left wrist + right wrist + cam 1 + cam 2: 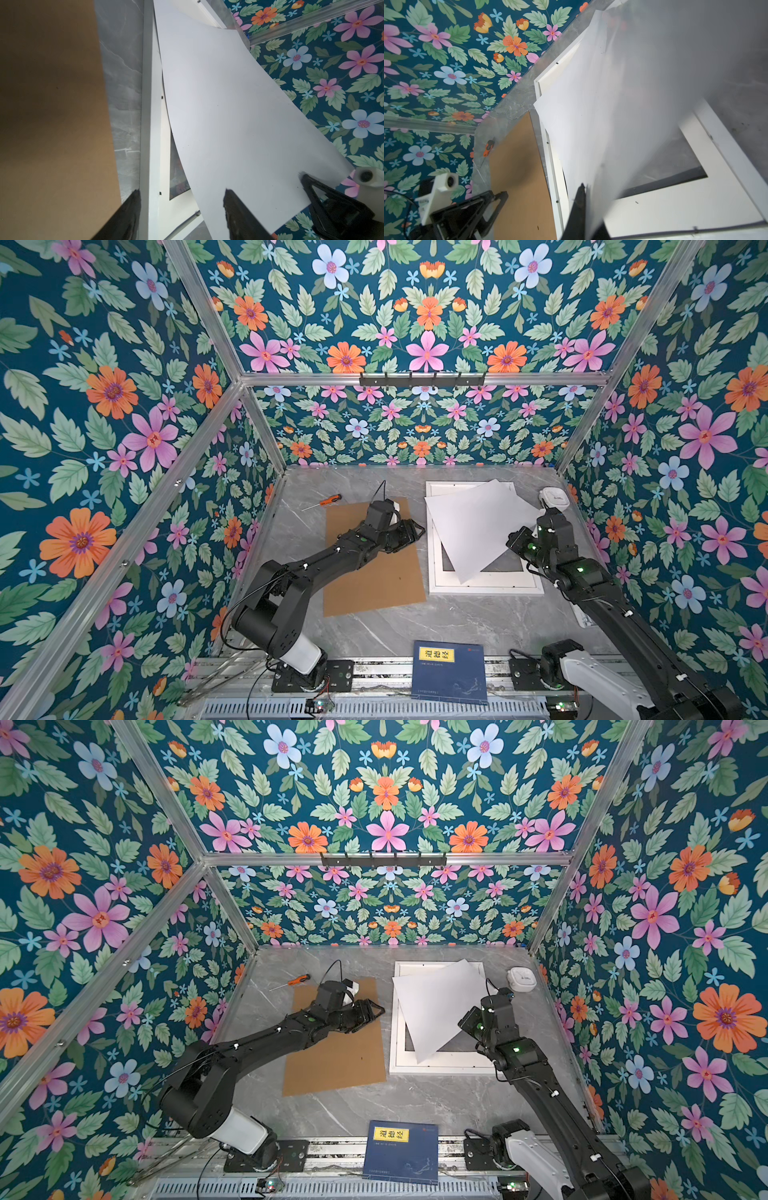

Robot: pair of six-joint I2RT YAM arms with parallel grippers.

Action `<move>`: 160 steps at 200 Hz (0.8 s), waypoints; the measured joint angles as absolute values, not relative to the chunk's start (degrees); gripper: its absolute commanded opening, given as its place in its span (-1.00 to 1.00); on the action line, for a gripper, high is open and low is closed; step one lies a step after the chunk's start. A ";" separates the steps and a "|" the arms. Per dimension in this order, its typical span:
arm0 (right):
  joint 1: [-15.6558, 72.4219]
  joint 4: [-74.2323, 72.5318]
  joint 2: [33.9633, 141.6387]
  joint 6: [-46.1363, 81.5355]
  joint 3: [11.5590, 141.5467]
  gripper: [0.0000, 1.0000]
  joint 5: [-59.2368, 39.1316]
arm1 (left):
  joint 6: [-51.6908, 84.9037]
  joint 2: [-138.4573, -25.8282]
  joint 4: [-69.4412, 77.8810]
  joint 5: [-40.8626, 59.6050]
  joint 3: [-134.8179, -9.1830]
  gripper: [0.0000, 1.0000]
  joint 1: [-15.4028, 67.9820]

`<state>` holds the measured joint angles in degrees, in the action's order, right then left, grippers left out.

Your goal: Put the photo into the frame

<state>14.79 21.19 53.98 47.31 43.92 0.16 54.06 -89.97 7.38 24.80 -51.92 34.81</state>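
Seating step: my right claw (581, 190), clamped on the photo (478, 522), holds it askew over the frame (486, 587); left claw (181, 192) open beside the frame. Next: square, then lower.

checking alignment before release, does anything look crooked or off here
Yes. The photo, blank side up and pinched by the right gripper, sits rotated across the frame, corners crossing the rails, bowed instead of flat.
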 measured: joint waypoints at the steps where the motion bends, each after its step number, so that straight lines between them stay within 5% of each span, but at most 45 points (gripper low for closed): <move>1: 14.79 21.19 54.00 47.40 43.90 -1.00 0.16 | 54.28 -90.00 7.62 24.86 -51.75 0.39 34.96; 160: 14.76 17.93 53.12 52.53 43.53 -1.00 -2.90 | 88.71 -103.26 47.86 25.30 -41.45 0.25 46.72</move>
<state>14.76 17.93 53.12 52.53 43.53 -2.90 88.71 -103.26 47.86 25.30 -41.45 46.72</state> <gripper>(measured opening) 0.046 0.632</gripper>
